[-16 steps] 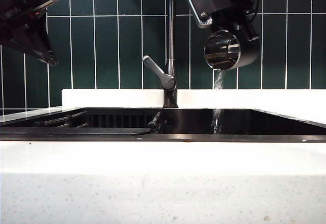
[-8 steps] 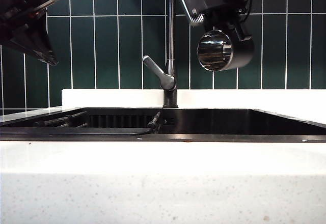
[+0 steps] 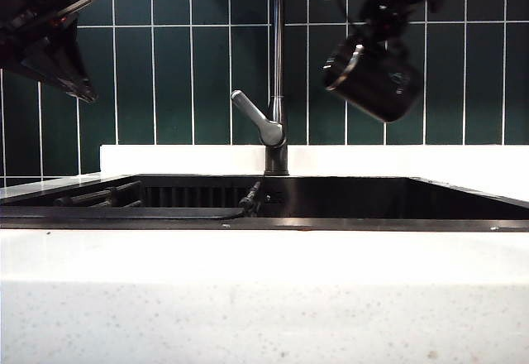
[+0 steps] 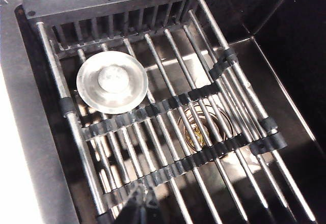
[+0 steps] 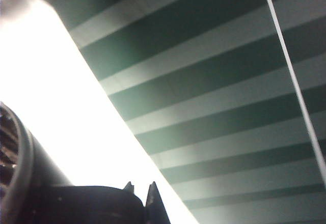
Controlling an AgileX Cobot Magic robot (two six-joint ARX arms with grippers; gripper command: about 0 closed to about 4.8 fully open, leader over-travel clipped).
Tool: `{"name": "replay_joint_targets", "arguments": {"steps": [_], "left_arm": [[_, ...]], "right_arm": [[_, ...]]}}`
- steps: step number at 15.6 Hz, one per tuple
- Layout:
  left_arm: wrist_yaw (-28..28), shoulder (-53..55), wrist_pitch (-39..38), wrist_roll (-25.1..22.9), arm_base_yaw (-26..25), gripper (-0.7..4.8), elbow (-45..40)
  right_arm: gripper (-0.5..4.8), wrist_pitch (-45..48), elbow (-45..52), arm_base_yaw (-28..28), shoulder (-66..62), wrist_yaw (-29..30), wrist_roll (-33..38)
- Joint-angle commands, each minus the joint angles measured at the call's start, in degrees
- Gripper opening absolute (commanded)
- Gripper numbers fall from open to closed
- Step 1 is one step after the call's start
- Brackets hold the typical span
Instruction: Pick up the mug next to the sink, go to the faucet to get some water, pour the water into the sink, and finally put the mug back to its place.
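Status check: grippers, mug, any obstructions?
Right gripper shut on mug, tilted above sink. Left gripper shut, empty, high over rack. No obstruction seen.

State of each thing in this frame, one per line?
mug: held tilted above the sink, no water pouring.
faucet: no water running.
sink: slatted rack inside.
right gripper: shut on mug.
left gripper: shut, empty, raised at left.

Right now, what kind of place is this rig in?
Likely a kitchen sink station: a black recessed sink with a slatted rack, a tall faucet against dark green tiles, and a pale speckled countertop. The right gripper holds a mug above the basin.
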State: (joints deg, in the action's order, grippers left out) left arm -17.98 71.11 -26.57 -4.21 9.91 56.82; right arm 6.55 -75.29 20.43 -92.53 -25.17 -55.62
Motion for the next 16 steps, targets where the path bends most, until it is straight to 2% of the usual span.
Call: {"name": "replay_joint_targets", "arguments": {"steps": [1, 3, 4, 6, 7, 9, 11, 14, 15, 16], "left_arm": [[0.02, -0.22, 0.46, 0.11, 0.09, -0.06, 0.13], [0.24, -0.22, 0.48, -0.28, 0.09, -0.06, 0.13], [0.42, -0.22, 0.52, -0.37, 0.09, -0.06, 0.13], [1.16, -0.22, 0.5, -1.68, 0.09, -0.06, 0.13], [1.46, -0.22, 0.5, -2.03, 0.09, -0.06, 0.11], [1.49, -0.22, 0.5, -2.67, 0.07, -0.06, 0.11], [1.73, -0.22, 0.52, -2.86, 0.09, -0.06, 0.11], [1.73, -0.22, 0.48, -2.89, 0.07, -0.06, 0.11], [1.7, -0.22, 0.48, -2.86, 0.09, -0.06, 0.11], [1.73, -0.22, 0.46, -2.84, 0.09, -0.06, 0.11]], "right_arm": [[-0.01, 0.98, -0.33, -6.47, 0.39, -4.17, 16.76], [-0.01, -2.89, -0.33, -12.28, 0.39, 1.49, 28.5], [-0.01, -4.79, -0.33, -15.58, 0.39, 5.77, 36.7], [-0.01, -4.98, -0.28, -21.0, 0.31, 11.76, 50.12], [-0.01, -2.84, 0.42, -22.97, 0.31, 13.16, 52.94], [-0.01, 2.34, 4.09, -25.57, 0.33, 14.12, 53.31], [-0.01, 6.4, 9.16, -26.45, 0.35, 17.9, 54.9], [-0.01, 14.56, 17.31, -26.21, 0.37, 19.34, 55.32], [-0.01, 15.63, 19.15, -26.21, 0.37, 19.3, 56.74], [-0.01, 15.58, 20.65, -26.23, 0.37, 18.4, 61.83]]}}
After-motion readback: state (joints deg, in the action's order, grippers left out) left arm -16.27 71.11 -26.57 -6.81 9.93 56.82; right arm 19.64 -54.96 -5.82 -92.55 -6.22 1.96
